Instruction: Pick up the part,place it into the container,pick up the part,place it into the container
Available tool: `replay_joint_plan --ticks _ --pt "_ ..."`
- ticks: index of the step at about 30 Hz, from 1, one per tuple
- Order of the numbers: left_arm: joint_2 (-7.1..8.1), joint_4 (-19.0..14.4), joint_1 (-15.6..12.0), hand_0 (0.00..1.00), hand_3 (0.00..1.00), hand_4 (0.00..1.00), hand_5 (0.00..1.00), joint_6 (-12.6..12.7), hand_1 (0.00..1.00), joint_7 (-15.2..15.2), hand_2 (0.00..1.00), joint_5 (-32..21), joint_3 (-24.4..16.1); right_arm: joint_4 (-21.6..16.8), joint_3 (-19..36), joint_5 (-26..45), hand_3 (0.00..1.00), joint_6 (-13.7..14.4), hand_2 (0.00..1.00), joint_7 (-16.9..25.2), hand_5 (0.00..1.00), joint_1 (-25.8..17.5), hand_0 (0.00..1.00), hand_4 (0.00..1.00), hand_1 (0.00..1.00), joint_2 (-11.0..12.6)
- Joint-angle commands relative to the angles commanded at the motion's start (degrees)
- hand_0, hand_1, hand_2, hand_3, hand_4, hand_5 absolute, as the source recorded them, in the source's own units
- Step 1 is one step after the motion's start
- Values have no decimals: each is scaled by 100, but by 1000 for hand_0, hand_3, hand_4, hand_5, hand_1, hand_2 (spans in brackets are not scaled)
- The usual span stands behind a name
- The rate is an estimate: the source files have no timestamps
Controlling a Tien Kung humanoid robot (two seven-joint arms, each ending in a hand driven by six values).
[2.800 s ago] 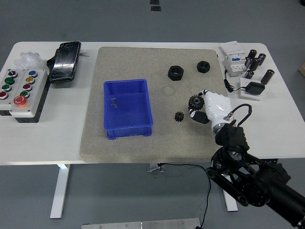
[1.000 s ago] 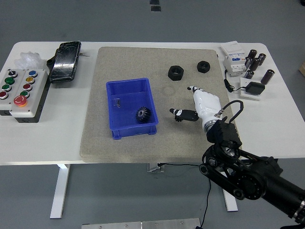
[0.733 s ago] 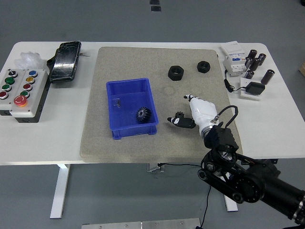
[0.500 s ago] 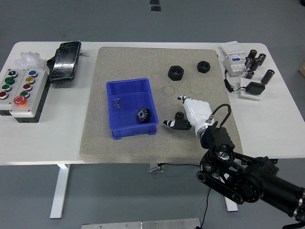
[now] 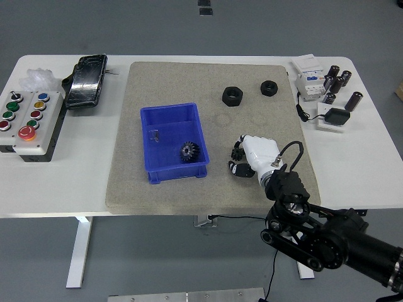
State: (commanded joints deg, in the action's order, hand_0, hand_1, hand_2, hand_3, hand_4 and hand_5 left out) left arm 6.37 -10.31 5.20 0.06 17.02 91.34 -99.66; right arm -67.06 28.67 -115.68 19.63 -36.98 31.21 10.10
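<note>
We see our right hand (image 5: 247, 158) low over the mat (image 5: 208, 189), just right of the blue bin (image 5: 151, 123). Its white back faces up and its dark fingers (image 5: 237, 168) are curled down and in towards the mat. The small gear that lay here is in view between the fingers, but we cannot tell whether the fingers have closed on it yet. Our right arm (image 5: 327, 239) runs off to the lower right, past the table (image 5: 94, 176) edge.

One gear (image 5: 188, 151) already lies inside the bin, near its right wall and towards its near side. The bin sits on the left half of the mat.

Two black nuts (image 5: 232, 96) rest on the mat beyond the bin and to its right, well apart from the hand. Far left of the bin stands a button box (image 5: 25, 119), with a black device (image 5: 87, 80) just beyond it. Far right of the bin is a cluster of electrical parts (image 5: 324, 85).
</note>
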Motion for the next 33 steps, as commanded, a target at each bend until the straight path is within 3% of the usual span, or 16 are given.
replay_joint_plan --ticks 4,5,14,22,23,28,29,33 --pt "-4 0 4 555 593 573 283 -3 639 -17 751 -7 8 5 -6 -25 537 41 347 0 100 3 270 423 462 11" --pt "-4 0 4 556 595 572 282 -3 638 -20 751 -9 9 4 -4 -40 512 51 276 0 104 6 267 358 448 15" --pt "7 0 -9 555 595 571 283 7 639 -21 751 -23 2 -82 36 -265 510 128 262 0 62 133 269 337 452 12" --pt "11 0 -10 555 596 573 284 11 639 -2 750 -38 20 -483 -191 -749 507 22 260 0 52 762 272 332 453 -220" --pt "12 0 -10 556 597 574 282 12 638 -3 750 -42 23 -530 -287 -783 548 15 395 0 2 862 333 425 496 -278" --pt "13 0 -11 556 597 574 282 17 638 -3 750 -52 29 -587 -767 -741 548 17 395 0 2 1179 333 425 496 -570" --pt "12 0 -11 556 597 577 308 17 639 0 750 -52 32 -568 -872 -687 726 4 799 0 278 1217 539 472 726 -622" --pt "16 0 -16 556 597 577 308 19 639 9 750 -49 27 -480 -1158 -494 726 -13 799 0 278 1266 539 472 726 -729"
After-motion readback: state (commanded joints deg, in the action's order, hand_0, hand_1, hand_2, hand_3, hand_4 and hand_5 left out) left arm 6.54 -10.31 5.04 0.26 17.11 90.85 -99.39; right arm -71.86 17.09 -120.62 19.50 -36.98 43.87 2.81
